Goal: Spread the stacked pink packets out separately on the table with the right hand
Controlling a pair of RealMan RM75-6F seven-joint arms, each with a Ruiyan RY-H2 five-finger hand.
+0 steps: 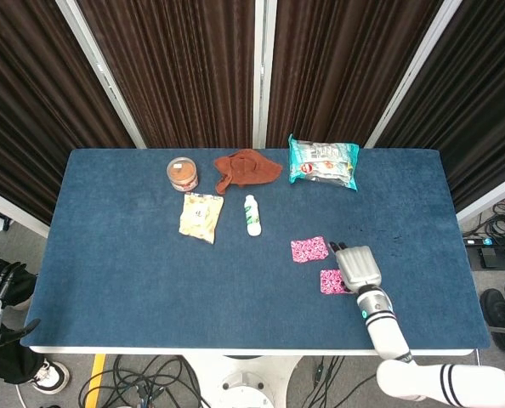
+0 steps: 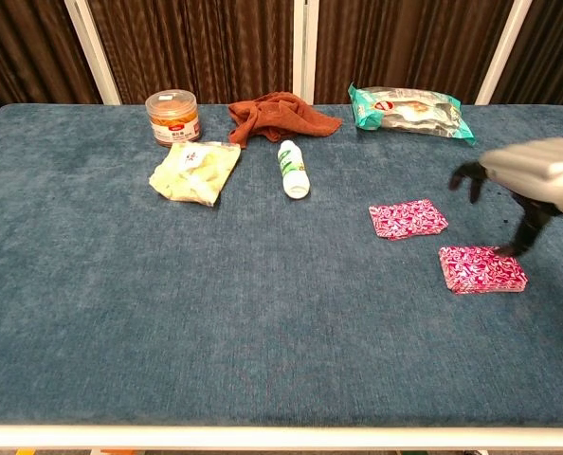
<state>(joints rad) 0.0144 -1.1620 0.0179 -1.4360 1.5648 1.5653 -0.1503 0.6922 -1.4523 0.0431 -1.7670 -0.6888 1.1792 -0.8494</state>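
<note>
1. My right hand (image 2: 533,185) is hovering over the stack (image 2: 482,268) near the table's (image 1: 133,280) right front edge, fingers apart, holding nothing.
2. One packet (image 2: 408,218) is lying apart.
3. I am risking lifting several packets together if I am grasping too deep.

Non-task clutter sits along the far side of my blue tabletop (image 1: 116,280). Round jar (image 1: 183,174) with orange contents, far left. Crumpled rust-brown cloth (image 1: 246,167) just right of it. Teal snack bag (image 1: 323,162) further right, lying flat. Pale yellow pouch (image 1: 201,216) nearer me, below the jar. Small white bottle (image 1: 252,214) on its side beside the pouch; green label, probably.
</note>
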